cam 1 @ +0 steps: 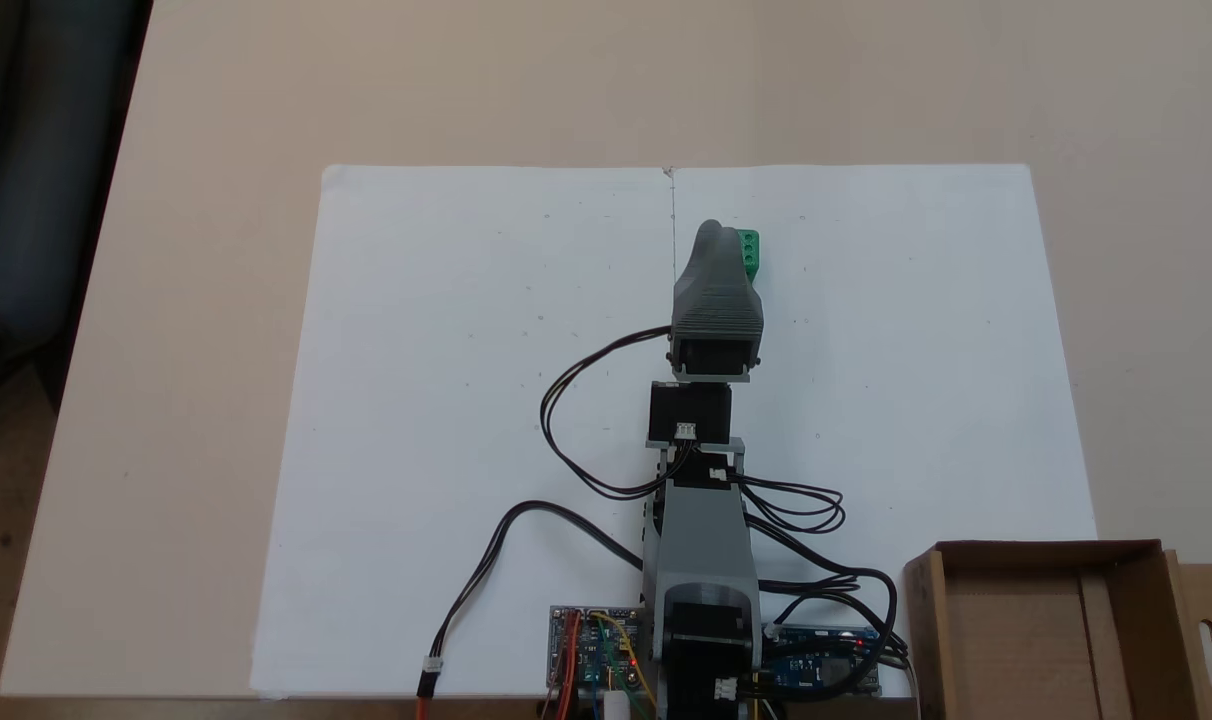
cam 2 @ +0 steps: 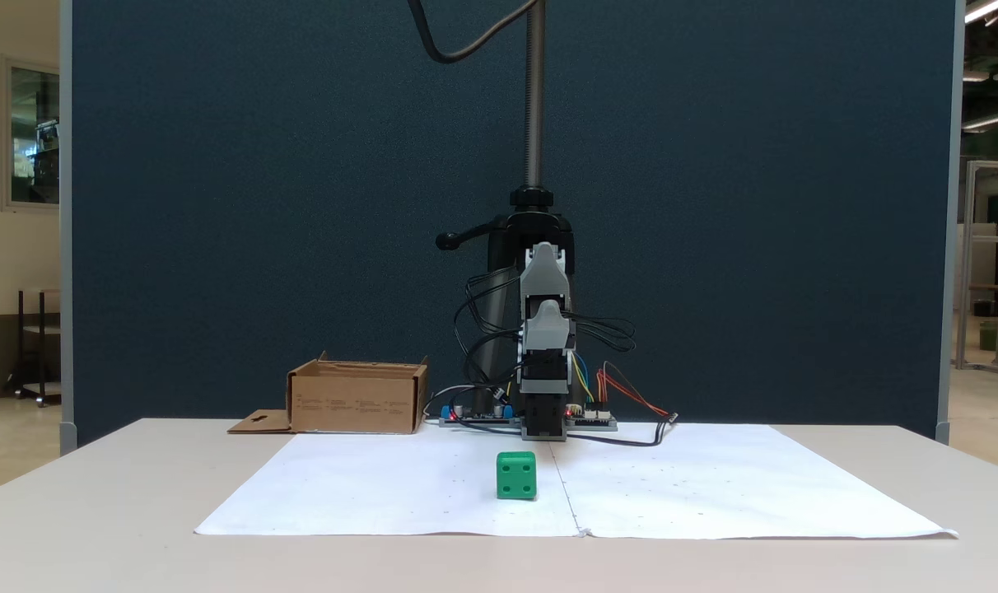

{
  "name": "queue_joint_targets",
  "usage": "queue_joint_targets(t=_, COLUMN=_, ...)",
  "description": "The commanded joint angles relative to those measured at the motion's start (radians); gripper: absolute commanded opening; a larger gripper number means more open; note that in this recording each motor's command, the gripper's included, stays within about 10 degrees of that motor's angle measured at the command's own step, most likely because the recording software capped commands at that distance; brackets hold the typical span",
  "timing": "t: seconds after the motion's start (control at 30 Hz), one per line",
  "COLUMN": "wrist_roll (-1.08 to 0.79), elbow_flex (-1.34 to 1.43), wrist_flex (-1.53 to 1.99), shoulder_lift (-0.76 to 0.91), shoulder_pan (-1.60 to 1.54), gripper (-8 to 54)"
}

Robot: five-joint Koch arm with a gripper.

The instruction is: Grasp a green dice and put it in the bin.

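The green dice (cam 2: 516, 475) stands alone on the white paper, in front of the arm and a little left of it in this fixed view. From above, the green dice (cam 1: 749, 254) shows just right of the grey gripper's tip, which covers part of it. The gripper (cam 1: 714, 236) reaches out over the paper; its jaws lie one under the other. Seen head-on, the gripper (cam 2: 546, 321) hangs well above and behind the dice, not touching it. The bin (cam 1: 924, 620), a shallow cardboard box, sits at the bottom right beside the arm's base; the bin (cam 2: 356, 401) appears left of the arm here.
Two white paper sheets (cam 1: 466, 400) cover the middle of the beige table (cam 1: 216, 120). Circuit boards (cam 1: 594, 648) and looping black cables (cam 1: 566, 420) sit around the arm's base. A dark blue partition (cam 2: 260, 206) and a clamped metal pole (cam 2: 534, 99) stand behind.
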Motion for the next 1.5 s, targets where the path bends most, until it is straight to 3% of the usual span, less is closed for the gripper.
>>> queue_joint_targets(t=0.0, wrist_roll=-0.058, elbow_flex=0.067, wrist_flex=-0.098, shoulder_lift=0.117, shoulder_pan=0.006, gripper=44.9)
queue_joint_targets(t=0.53, wrist_roll=-0.074, elbow_flex=0.067, wrist_flex=-0.061, shoulder_lift=0.112, shoulder_pan=0.014, gripper=43.0)
queue_joint_targets(t=0.9, wrist_roll=-0.149, elbow_flex=0.011, wrist_flex=0.278, shoulder_lift=0.11, shoulder_pan=0.014, gripper=43.1)
queue_joint_targets(t=1.47, wrist_roll=-0.147, elbow_flex=-0.434, wrist_flex=1.382, shoulder_lift=0.112, shoulder_pan=0.006, gripper=43.4)
